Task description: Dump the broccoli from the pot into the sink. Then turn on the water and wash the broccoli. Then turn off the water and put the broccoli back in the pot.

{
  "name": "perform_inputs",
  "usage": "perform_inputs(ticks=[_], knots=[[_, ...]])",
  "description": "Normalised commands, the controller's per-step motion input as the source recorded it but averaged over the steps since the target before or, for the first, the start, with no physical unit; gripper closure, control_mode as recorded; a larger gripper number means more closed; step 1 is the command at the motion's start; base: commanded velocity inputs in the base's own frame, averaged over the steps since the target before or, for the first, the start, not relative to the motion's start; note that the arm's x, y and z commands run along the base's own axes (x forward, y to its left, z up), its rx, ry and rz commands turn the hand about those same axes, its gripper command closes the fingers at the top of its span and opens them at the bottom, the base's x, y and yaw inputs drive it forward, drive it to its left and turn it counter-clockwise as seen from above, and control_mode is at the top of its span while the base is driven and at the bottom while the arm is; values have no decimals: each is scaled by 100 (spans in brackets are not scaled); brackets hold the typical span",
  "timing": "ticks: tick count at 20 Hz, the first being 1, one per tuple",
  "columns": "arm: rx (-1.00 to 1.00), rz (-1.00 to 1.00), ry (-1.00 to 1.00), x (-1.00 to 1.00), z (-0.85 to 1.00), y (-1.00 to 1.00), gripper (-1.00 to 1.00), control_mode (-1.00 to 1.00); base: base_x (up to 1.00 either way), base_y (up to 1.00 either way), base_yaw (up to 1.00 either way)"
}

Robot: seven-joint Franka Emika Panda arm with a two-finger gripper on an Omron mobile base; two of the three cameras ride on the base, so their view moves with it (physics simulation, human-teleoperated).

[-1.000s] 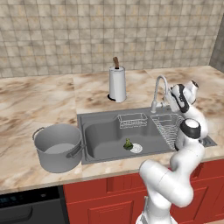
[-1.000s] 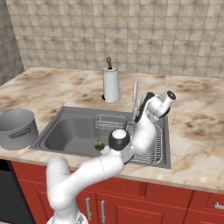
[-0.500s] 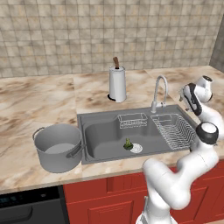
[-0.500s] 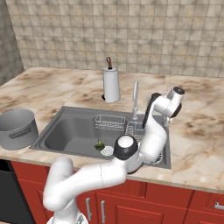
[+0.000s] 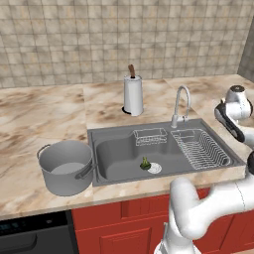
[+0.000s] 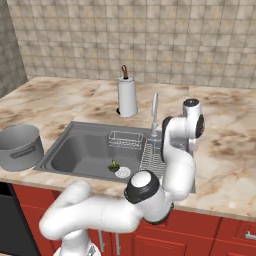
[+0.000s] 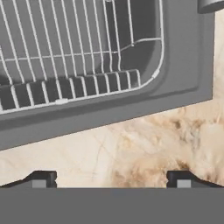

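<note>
1. Looking from the left base view, the broccoli (image 5: 145, 162) lies in the sink (image 5: 114, 136) basin, touching the drain at its 9 o'clock side; the pot (image 5: 66, 166) stands on the counter (image 5: 49, 114) at the sink's 9 o'clock.
2. From the right base view, the paper-towel roll (image 6: 127, 96) stands at the sink's 12 o'clock, and the faucet (image 6: 154, 114) runs dry.
3. In the hand view, the gripper (image 7: 112, 179) has its jaws wide apart, gripping nothing, over marble beside the wire rack (image 7: 78, 57).
</note>
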Motion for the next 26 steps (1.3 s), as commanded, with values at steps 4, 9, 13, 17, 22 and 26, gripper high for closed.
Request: perform_inputs(ticks=[4,9,13,17,22,26], knots=[[-41,-43,-10,-100,21,8,-100,-100,0,0,0],[-41,-39,-8,-100,38,27,-100,-100,0,0,0],[-20,-16,3,-75,94,29,-100,-100,0,0,0],[-11,-1,17,-52,100,16,-100,-100,0,0,0],[-14,13,26,-46,93,38,-100,-100,0,0,0],[-22,33,35,-58,76,62,-100,-100,0,0,0]])
